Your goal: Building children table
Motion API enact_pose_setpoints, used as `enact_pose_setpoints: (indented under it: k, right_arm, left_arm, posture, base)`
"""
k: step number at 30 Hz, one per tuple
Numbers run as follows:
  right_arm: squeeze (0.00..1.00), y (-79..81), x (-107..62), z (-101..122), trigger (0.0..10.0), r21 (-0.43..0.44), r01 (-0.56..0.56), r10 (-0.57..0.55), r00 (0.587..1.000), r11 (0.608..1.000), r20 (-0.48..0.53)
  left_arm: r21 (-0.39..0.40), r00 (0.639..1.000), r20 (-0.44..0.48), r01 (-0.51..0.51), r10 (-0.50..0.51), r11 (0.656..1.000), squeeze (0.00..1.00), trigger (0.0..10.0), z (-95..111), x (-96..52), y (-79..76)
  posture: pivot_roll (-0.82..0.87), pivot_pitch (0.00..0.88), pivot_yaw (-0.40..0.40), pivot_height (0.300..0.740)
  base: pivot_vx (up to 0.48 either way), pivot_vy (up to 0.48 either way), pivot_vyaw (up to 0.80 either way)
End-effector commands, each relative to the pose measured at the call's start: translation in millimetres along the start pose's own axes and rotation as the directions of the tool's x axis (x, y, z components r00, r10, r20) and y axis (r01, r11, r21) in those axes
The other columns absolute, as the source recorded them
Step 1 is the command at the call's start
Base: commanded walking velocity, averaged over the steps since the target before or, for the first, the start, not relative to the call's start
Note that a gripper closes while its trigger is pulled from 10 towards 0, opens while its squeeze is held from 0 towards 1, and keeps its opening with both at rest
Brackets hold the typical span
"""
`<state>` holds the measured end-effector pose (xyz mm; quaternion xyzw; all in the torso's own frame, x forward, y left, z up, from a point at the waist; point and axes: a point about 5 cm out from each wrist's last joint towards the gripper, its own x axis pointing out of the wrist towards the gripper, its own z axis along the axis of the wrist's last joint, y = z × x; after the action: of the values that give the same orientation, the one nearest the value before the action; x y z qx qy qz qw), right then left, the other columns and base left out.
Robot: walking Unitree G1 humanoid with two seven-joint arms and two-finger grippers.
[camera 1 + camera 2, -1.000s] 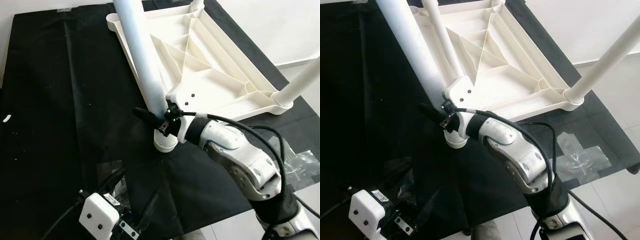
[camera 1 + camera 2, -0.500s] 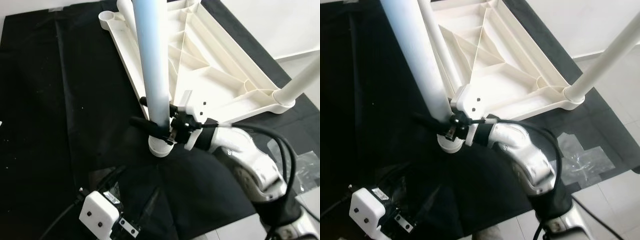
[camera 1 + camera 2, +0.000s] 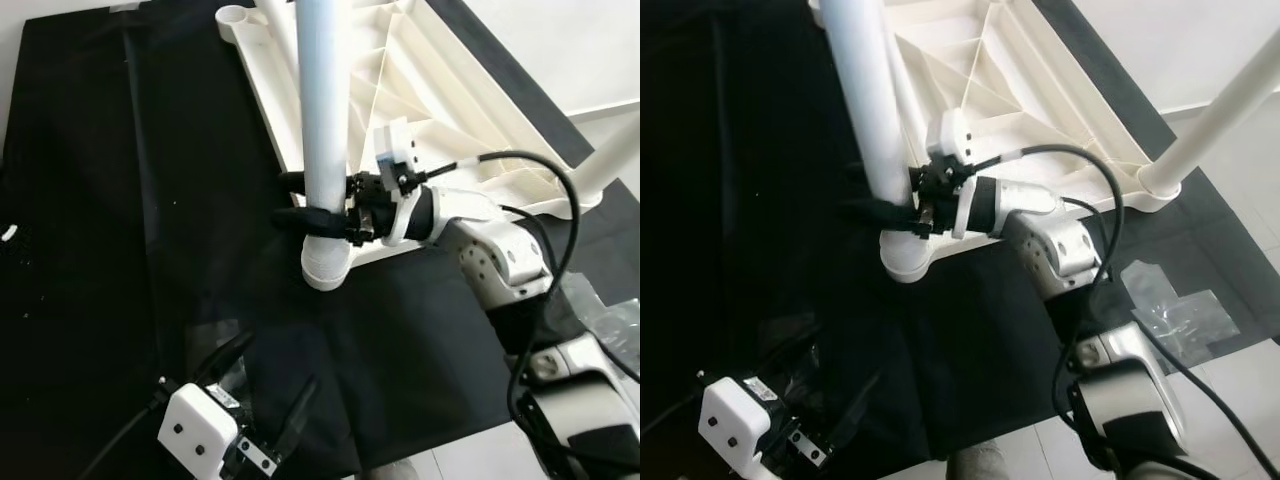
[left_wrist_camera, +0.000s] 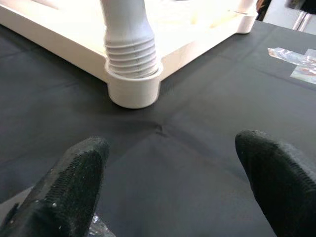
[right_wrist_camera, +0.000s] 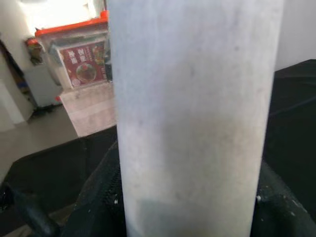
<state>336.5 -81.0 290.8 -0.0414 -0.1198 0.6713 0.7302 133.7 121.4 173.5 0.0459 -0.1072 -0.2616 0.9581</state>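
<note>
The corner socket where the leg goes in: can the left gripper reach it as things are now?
Probably yes. The left gripper sits low with its jaws open, facing the corner socket across bare black cloth. The right gripper grips the white leg higher up, above the socket.

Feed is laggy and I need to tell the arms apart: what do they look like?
Right arm: silver jointed shells, black cable looping along it, white camera box at the wrist, black two-fingered hand. Left hand: long black fingers, white box with two dark screw holes, black cable trailing.
</note>
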Motion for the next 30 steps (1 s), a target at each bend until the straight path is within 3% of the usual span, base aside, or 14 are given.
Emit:
enact_pose_setpoints:
  k: [1,3,7,8,9,10,14,20,30]
  right_arm:
    - [0.00,-3.5,-6.2,2,10.0,-0.004,0.024,-0.024,0.999,1.000,0.040]
    - [0.00,-15.7,0.9,6,10.0,-0.020,-0.043,0.044,0.999,0.999,0.021]
    - [0.00,-20.7,11.3,22,10.0,-0.040,-0.163,0.164,0.986,0.986,0.029]
    - [0.00,-19.0,16.5,30,10.0,-0.066,-0.251,0.252,0.968,0.966,0.006]
    - [0.00,-19.0,16.5,30,10.0,-0.066,-0.251,0.252,0.968,0.966,0.006]
    - [0.00,-14.2,21.6,36,10.0,-0.098,-0.370,0.367,0.929,0.924,-0.053]
    - [0.00,-7.5,26.2,36,10.0,-0.097,-0.470,0.458,0.880,0.877,-0.127]
    - [0.00,-2.9,32.7,33,10.0,-0.100,-0.531,0.501,0.836,0.841,-0.225]
    - [0.00,-9.9,35.4,37,10.0,-0.066,-0.505,0.489,0.856,0.861,-0.167]
  left_arm:
    - [-0.024,1.000,-0.014,0.007,-0.007,1.000,0.00,10.0,-1,-2.4,-2.8]
    - [-0.030,1.000,-0.020,0.010,-0.011,0.999,0.00,10.0,1,-4.5,-4.7]
    - [-0.037,1.000,-0.027,0.015,-0.016,0.999,0.00,10.0,3,-7.3,-6.7]
    - [-0.041,0.999,-0.031,0.015,-0.016,0.999,0.00,10.0,4,-8.6,-7.4]
    - [-0.041,0.999,-0.031,0.015,-0.016,0.999,0.00,10.0,4,-8.6,-7.4]
    - [-0.046,0.999,-0.035,0.014,-0.015,0.999,0.00,10.0,5,-10.0,-8.6]
    - [-0.050,0.999,-0.039,0.015,-0.017,0.999,0.00,10.0,6,-11.2,-9.8]
    - [-0.056,0.999,-0.045,0.018,-0.020,0.998,0.00,10.0,8,-13.8,-10.8]
    - [-0.067,0.998,-0.053,0.018,-0.021,0.998,0.00,10.0,11,-15.8,-13.6]
  posture:
    - [-0.06,0.411,-0.063,0.740]
    - [-0.04,0.432,-0.063,0.740]
    - [-0.03,0.448,-0.068,0.740]
    - [-0.02,0.454,-0.069,0.740]
    - [-0.02,0.454,-0.069,0.740]
    - [-0.02,0.462,-0.071,0.740]
    - [-0.02,0.463,-0.075,0.740]
    - [-0.02,0.478,-0.082,0.740]
    - [-0.02,0.486,-0.091,0.740]
  base:
    - [0.000,0.000,0.00]
    - [0.000,0.000,0.00]
    - [0.000,0.000,0.00]
    - [0.000,0.000,0.00]
    - [0.000,0.000,0.00]
    - [0.000,0.000,0.00]
    - [0.000,0.000,0.00]
    - [0.000,0.000,0.00]
    - [0.000,0.000,0.00]
